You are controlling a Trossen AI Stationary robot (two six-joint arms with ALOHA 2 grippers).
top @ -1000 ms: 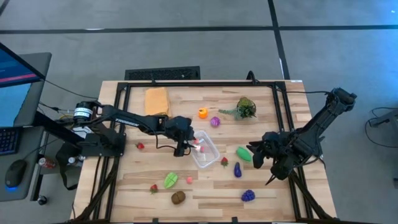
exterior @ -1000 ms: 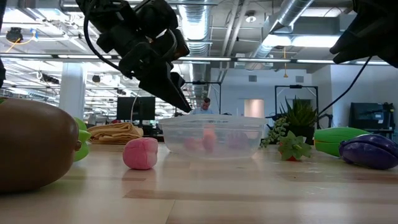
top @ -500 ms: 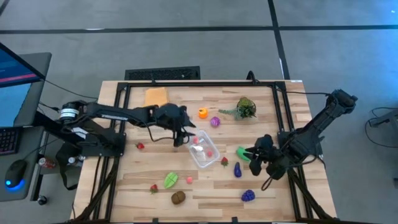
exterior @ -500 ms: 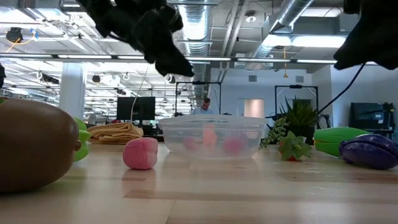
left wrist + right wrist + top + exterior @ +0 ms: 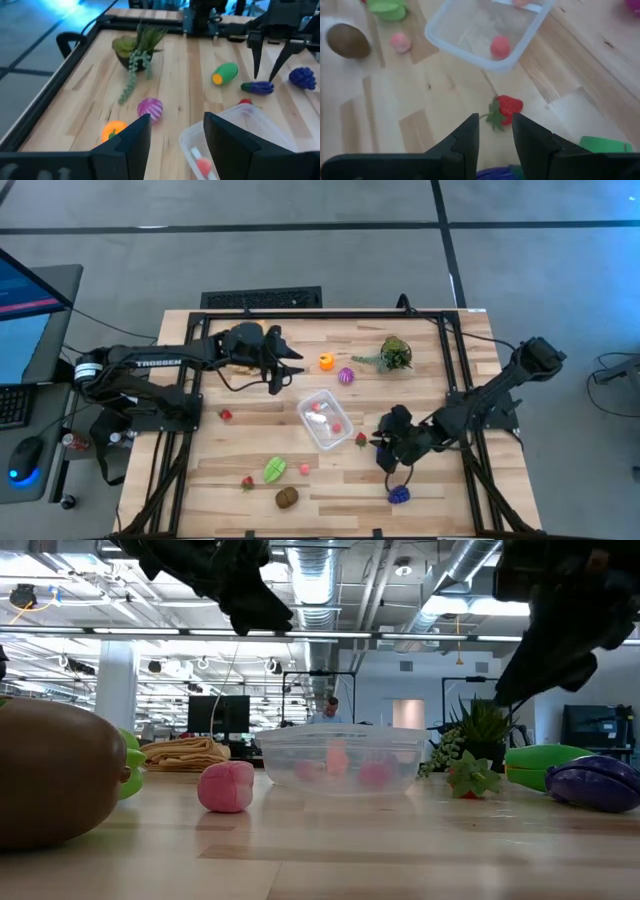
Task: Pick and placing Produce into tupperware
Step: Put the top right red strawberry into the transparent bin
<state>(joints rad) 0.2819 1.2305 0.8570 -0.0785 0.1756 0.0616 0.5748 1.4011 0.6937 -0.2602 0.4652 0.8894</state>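
A: Worktop (image 5: 440, 370) status?
B: Tupperware (image 5: 326, 420) sits mid-worktop between the two arms, red and pink pieces inside. Right of the left claw (image 5: 276, 383) and a bit nearer the front edge.
A: Left claw?
B: Up off the worktop by the orange cloth (image 5: 251, 340). Fingers (image 5: 125, 145) parted, nothing between them. Orange piece (image 5: 326, 362) and magenta one (image 5: 346, 375) just past it to the right.
A: Right claw?
B: Right claw (image 5: 392, 462) hangs just right of the tupperware's front corner, over the purple eggplant (image 5: 497, 174), which is mostly hidden under it. Fingers (image 5: 465, 140) a narrow gap apart, empty. Strawberry (image 5: 506, 109) lies just ahead of the tips, apart from the tupperware wall.
A: Rest of the produce?
B: Brown kiwi (image 5: 287, 498), green piece (image 5: 274, 470), small pink piece (image 5: 304, 470), all on bare wood left of the right claw. Grapes (image 5: 399, 495) just in front of it. Plant sprig (image 5: 392, 353) well behind it.
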